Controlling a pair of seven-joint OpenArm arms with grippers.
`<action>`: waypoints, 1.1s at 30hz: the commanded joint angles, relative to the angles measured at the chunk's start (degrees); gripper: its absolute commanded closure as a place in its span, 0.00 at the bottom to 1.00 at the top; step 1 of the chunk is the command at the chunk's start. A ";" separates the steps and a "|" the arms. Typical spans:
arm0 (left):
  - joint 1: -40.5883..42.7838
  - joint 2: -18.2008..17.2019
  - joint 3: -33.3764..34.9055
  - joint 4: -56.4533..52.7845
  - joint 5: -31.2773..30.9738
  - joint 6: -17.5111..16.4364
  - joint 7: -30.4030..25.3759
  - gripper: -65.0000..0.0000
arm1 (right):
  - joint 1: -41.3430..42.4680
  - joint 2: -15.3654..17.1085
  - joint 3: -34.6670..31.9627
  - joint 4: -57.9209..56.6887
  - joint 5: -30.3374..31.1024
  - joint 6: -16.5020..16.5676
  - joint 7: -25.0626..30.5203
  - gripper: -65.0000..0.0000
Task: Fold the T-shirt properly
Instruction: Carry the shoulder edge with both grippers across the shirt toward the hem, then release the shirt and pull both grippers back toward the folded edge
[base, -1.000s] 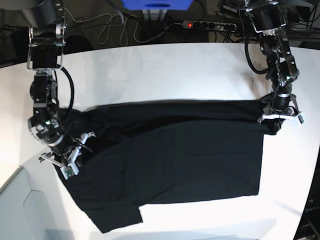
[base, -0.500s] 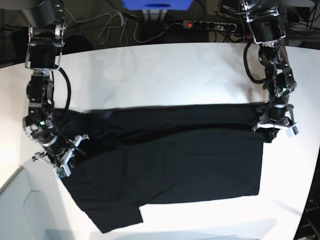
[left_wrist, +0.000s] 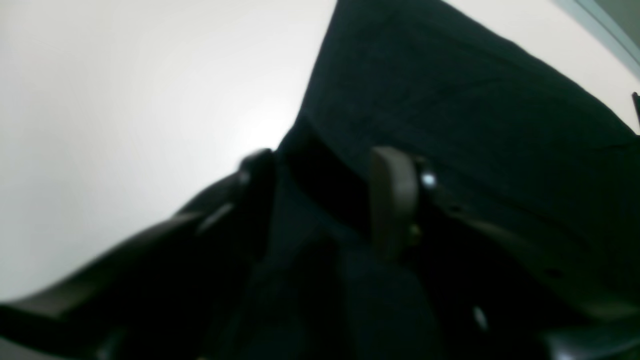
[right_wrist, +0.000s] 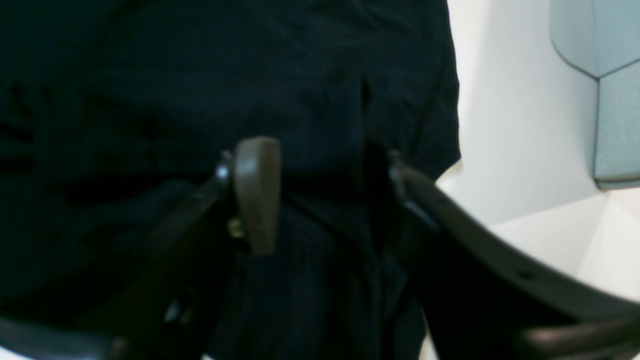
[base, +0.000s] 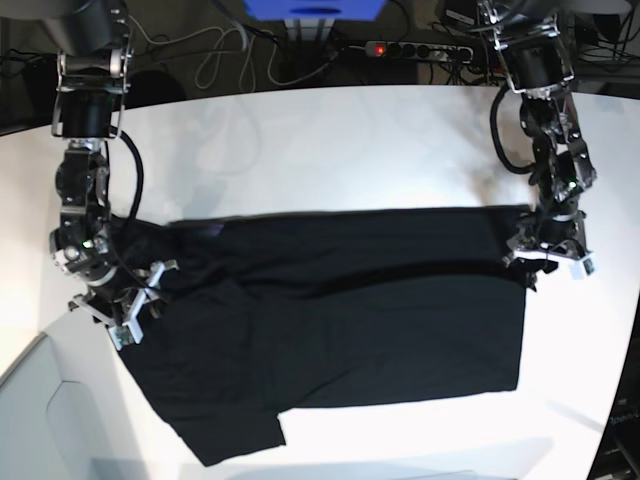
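The black T-shirt (base: 380, 320) lies plain side up on the white table (base: 330, 150), with its top edge folded down in a flat band. No print shows. My left gripper (base: 546, 262) rests at the band's right end. In the left wrist view (left_wrist: 322, 182) its fingers stand apart with a fold of the shirt (left_wrist: 450, 100) between them. My right gripper (base: 120, 312) rests at the band's left end near the sleeve. In the right wrist view (right_wrist: 317, 192) its fingers also stand apart over the dark cloth (right_wrist: 200, 75).
A power strip (base: 420, 48) with a red light, cables and a blue box (base: 315, 10) lie behind the table's far edge. A grey panel (base: 40, 420) borders the table's lower left corner, also in the right wrist view (right_wrist: 617, 100).
Both grippers brought the shirt's top edge down toward the near side, so the folded band now lies flat. The bunched corner at the right has smoothed out.
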 joint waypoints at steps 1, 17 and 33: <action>-0.70 -0.87 -0.37 1.33 -0.31 -0.27 -1.07 0.51 | 1.37 0.72 0.42 1.99 0.30 1.13 1.39 0.55; 7.92 0.09 -0.81 0.54 -0.92 -0.27 -2.48 0.49 | -8.56 0.80 5.69 13.68 0.30 1.04 1.30 0.54; 11.00 1.85 -2.04 -1.83 -1.01 -0.45 -3.88 0.49 | -15.24 0.80 15.36 13.50 0.39 1.13 1.04 0.35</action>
